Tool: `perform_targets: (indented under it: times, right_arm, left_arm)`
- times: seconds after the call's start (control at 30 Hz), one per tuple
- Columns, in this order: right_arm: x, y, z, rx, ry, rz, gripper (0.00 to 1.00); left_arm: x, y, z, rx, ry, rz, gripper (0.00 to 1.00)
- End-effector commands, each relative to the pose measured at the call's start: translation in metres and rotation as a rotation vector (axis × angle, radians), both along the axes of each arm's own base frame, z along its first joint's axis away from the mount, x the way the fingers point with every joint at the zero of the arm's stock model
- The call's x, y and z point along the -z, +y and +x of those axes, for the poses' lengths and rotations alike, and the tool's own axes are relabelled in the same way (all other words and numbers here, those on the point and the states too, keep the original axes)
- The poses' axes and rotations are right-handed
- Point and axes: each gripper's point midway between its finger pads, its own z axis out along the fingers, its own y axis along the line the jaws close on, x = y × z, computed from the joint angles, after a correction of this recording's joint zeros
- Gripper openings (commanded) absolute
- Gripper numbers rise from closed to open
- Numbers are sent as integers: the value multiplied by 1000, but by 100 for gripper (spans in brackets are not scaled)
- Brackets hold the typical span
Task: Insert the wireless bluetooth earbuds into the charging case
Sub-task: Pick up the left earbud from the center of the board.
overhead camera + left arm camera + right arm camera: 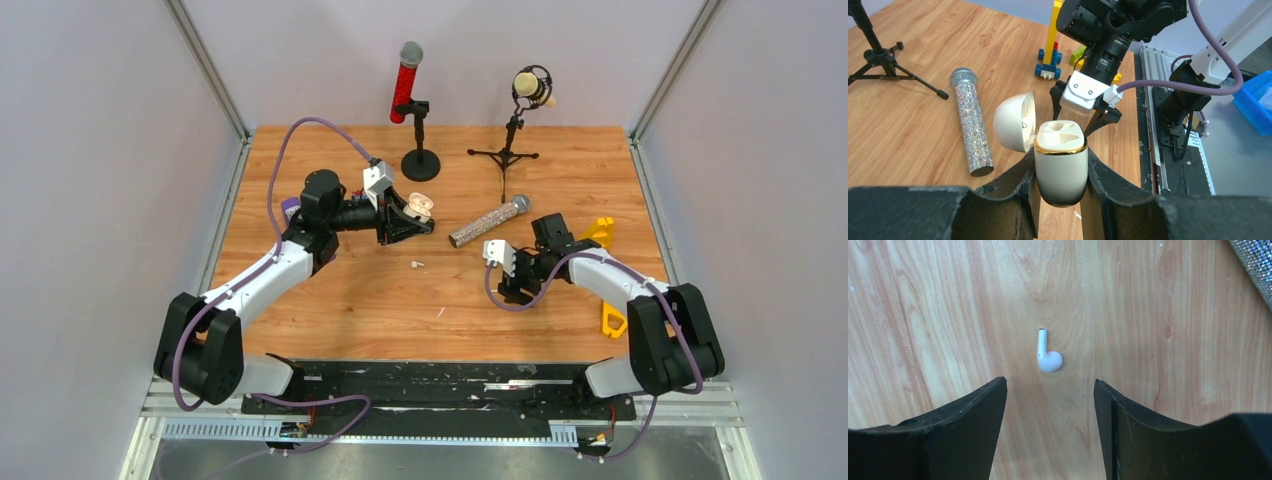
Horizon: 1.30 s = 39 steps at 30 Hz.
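My left gripper (1060, 156) is shut on the cream charging case (1060, 167), which has a gold rim. It holds the case upright above the table with the lid (1015, 120) flipped open to the left, and the two moulded sockets look empty. In the top view the charging case (421, 206) sits at the tip of the left gripper (425, 222). A white stemmed earbud (1049, 357) lies flat on the wood just beyond my right gripper (1050, 384). That gripper is open and holds nothing. From above, a small white earbud (417, 264) lies between the two arms, left of the right gripper (505, 285).
A glittery silver microphone (488, 223) lies on the table beside the right arm. A red microphone on a round stand (406, 85) and a cream one on a tripod (532, 88) stand at the back. Yellow toy pieces (600, 232) lie at the right. A thin white scrap (440, 312) lies nearer the front edge.
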Motion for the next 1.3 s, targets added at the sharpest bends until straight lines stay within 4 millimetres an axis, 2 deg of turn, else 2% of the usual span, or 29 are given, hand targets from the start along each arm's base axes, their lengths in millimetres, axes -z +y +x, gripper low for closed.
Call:
perform_targets:
  times: [0.0,0.2,0.6,0.93,1.2,1.27]
  right_arm:
    - [-5,9,24,-114,-147,32,65]
    - [5,12,32,-129,-113,32,61]
    - [9,15,16,-258,-151,48,54]
    - [12,19,0,-293,-79,88,45]
    - [15,21,0,-283,-42,89,39]
    - [14,22,1,-269,-31,96,33]
  left_arm:
    - [-25,-1,1,17,-89,-22,0]
    - [-24,-1,1,19,-88,-17,0]
    - [-21,-1,3,19,-83,0,0]
    - [-19,-2,5,16,-76,7,0]
    - [-18,-2,5,16,-71,10,0]
    - [-18,-2,5,17,-70,11,0]
